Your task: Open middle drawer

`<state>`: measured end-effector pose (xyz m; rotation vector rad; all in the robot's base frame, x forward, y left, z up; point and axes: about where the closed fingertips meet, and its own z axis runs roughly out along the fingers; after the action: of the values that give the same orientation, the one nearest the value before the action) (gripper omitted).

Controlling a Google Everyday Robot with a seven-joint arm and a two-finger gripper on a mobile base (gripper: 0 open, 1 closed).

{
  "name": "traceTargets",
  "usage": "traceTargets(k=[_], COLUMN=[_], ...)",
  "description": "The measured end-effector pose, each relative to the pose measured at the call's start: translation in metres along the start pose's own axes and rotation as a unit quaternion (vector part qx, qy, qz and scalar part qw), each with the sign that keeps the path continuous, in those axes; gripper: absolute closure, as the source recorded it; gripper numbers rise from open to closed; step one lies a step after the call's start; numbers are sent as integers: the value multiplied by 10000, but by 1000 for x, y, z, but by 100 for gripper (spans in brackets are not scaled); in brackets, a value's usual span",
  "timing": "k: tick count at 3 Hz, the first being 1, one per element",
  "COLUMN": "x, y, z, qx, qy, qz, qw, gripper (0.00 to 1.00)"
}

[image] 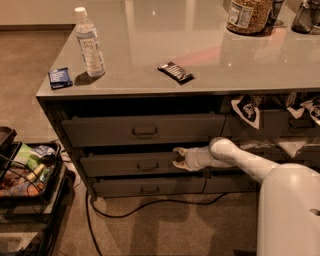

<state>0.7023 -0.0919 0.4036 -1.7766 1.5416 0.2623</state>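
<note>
The middle drawer (125, 164) is a wide dark grey front with a small dark pull (148, 166), under the taller top drawer (142, 130) and above the slim bottom drawer (147, 188). A dark gap shows above its top edge. My gripper (179, 157) is at the right part of the middle drawer's front, at its upper edge, to the right of the pull. My white arm (235, 157) reaches in from the lower right.
On the counter top (210, 60) stand a water bottle (89, 42), a blue box (60, 77), a dark snack bar (175, 72) and a jar (248, 15). A black cart (27, 180) with packets stands at the left. A cable (150, 205) lies on the floor.
</note>
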Motion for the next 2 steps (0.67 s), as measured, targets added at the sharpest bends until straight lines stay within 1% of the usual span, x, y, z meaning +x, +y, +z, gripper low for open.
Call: traceTargets(k=[1,2], x=[-2,-3], y=[0,-1], z=[-1,-3], qx=[-74,-128], qy=[-70,-84], qz=[21,41], qw=[9999,9999], gripper=[71,71])
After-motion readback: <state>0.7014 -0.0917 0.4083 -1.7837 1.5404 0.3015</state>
